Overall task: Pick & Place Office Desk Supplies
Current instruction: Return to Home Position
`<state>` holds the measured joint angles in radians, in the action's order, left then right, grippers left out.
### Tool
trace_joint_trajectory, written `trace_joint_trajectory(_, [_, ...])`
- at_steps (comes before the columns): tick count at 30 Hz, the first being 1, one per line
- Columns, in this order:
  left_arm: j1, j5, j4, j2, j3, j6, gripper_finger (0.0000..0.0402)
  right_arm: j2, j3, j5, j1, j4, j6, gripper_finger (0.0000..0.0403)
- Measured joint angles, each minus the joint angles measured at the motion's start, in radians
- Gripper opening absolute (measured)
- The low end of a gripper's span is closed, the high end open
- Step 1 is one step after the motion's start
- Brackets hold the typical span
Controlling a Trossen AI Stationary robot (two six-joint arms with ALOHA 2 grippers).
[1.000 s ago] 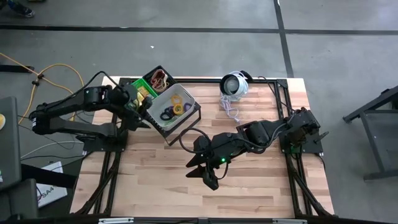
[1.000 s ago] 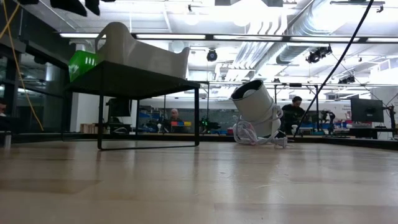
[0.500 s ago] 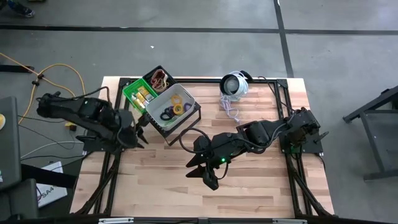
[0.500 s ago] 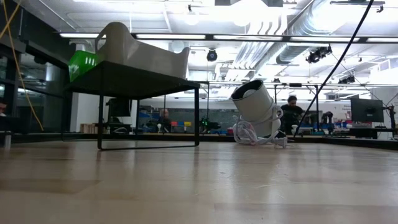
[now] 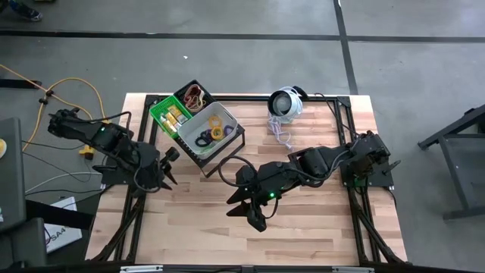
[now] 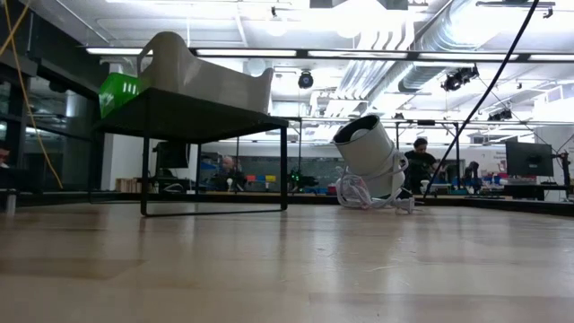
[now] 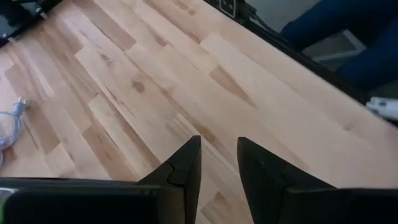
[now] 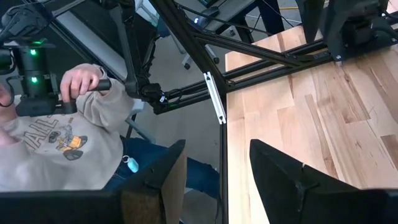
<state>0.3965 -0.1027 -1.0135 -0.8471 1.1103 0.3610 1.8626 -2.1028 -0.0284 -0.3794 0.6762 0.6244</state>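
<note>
Three bins crowd the black mesh rack point(image 5: 200, 161) at the counter's point(image 5: 189, 227) eleven o'clock: the black bin point(image 5: 194, 96) holds elastic loops point(image 5: 195, 97), the green bin point(image 5: 167, 114) at its eight o'clock holds yellow pieces point(image 5: 173, 116), and the white bin point(image 5: 209, 130) at its five o'clock holds more loops. The left claw point(image 5: 168, 167) hangs near nine o'clock, fingers slightly apart over bare wood. The right claw point(image 5: 245, 211) sits toward six o'clock from centre, fingers apart and empty.
</note>
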Motion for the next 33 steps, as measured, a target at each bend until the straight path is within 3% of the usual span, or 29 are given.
trace_joint_trajectory(6, [0.009,-0.004,0.025,0.009,-0.046,-0.117,0.0097,0.000,0.000,0.000,0.000,0.000,0.000,0.0164])
trace_joint_trajectory(22, [0.088,-0.005,0.541,0.289,-0.586,-0.153,0.0097,0.000,0.000,0.000,0.000,0.000,0.000,0.0164])
trace_joint_trajectory(33, [0.155,-0.004,0.745,0.360,-0.807,-0.153,0.0097,0.000,0.000,0.000,0.000,0.000,0.000,0.0164])
